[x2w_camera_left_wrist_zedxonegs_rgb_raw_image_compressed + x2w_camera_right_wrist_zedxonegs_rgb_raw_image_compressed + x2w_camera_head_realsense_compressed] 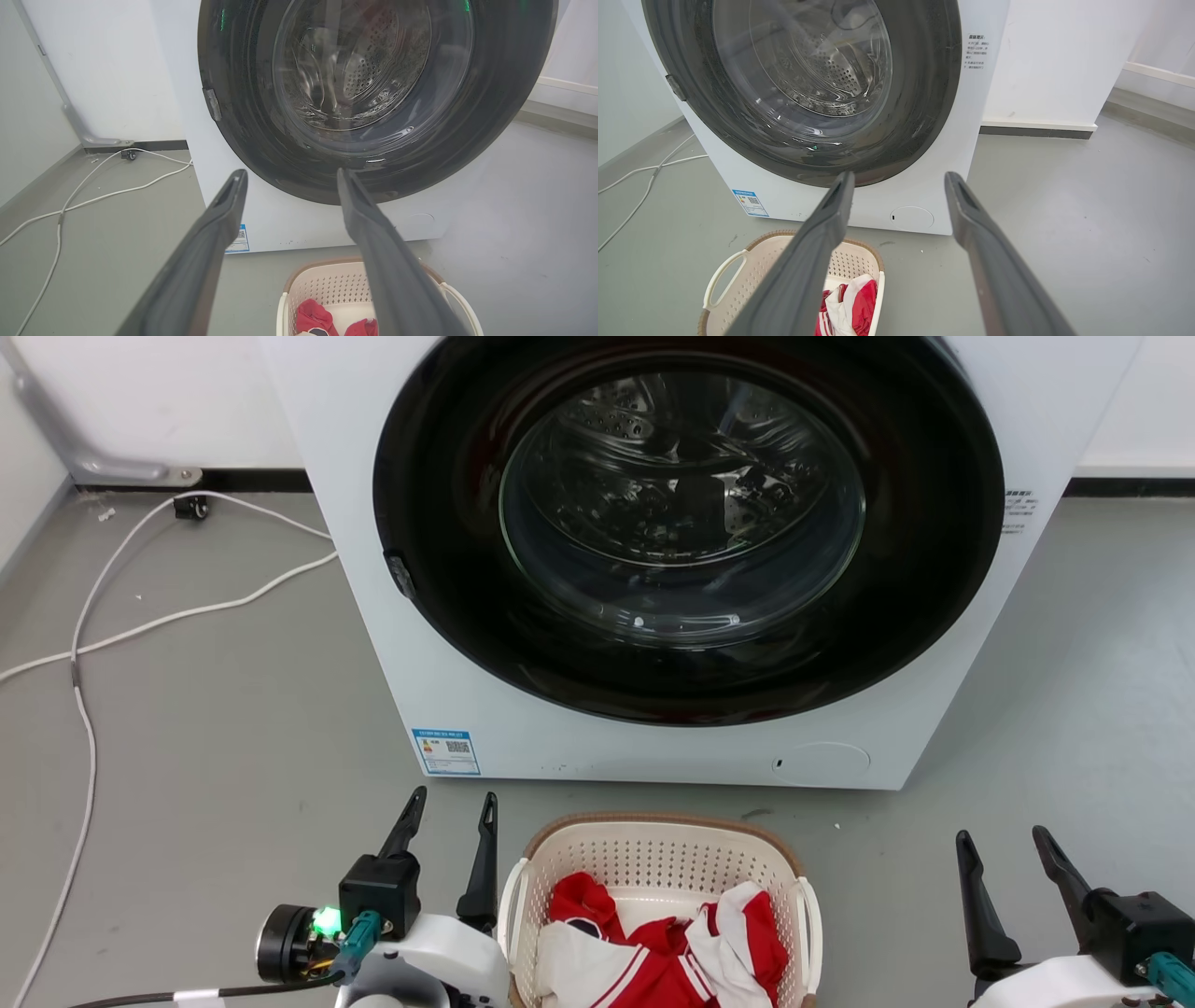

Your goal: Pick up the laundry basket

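The cream laundry basket (653,859) with a brown rim and white side handles sits on the grey floor, low in the head view, holding red and white clothes (653,952). My left gripper (450,800) stands open just left of the basket, close to its left handle. My right gripper (1004,837) is open too, well to the basket's right. The left wrist view has the basket (322,289) under my open left gripper (289,173). In the right wrist view the basket (761,261) lies at lower left, partly behind my open right gripper (899,175).
A white front-loading washing machine (579,747) with a shut dark round door (686,532) stands right behind the basket. White cables (140,625) trail over the floor at left. A white wall and dark skirting (1036,131) run behind.
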Motion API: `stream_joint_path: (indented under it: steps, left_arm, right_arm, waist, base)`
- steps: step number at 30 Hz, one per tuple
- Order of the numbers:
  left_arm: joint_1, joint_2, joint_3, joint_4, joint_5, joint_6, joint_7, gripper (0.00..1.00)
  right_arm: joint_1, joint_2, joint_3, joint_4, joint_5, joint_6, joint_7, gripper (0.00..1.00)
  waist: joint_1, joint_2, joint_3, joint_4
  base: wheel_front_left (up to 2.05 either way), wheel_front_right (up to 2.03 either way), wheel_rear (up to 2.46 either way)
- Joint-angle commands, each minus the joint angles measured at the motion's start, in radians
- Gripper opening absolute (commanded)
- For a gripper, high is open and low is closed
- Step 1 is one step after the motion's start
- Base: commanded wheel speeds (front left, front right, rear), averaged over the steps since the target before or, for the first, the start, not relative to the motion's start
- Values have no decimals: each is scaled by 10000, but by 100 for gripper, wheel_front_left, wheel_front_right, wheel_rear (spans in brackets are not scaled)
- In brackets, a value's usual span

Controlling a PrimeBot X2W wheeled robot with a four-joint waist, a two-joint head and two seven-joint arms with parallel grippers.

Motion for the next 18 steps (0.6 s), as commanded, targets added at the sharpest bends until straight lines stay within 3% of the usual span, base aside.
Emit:
stream_joint_path:
  steps: [1,9,18]
  left_arm:
    - [-88,-8,-20,52,-36,-30,-26,100]
    - [-1046,-6,-309,824,-194,-171,-24,100]
    - [-3036,-5,-549,3072,-446,-340,32,100]
  right_arm:
    - [-128,11,-26,34,20,-3,-28,100]
    - [-755,11,-66,586,82,-3,-25,100]
    - [-2242,-99,315,2357,241,-3,-368,100]
  waist:
    - [0,0,77,-25]
    - [0,0,1171,-281]
    - [0,0,2990,-436]
  base:
    - [0,0,0]
    - [0,0,0]
    - [0,0,0]
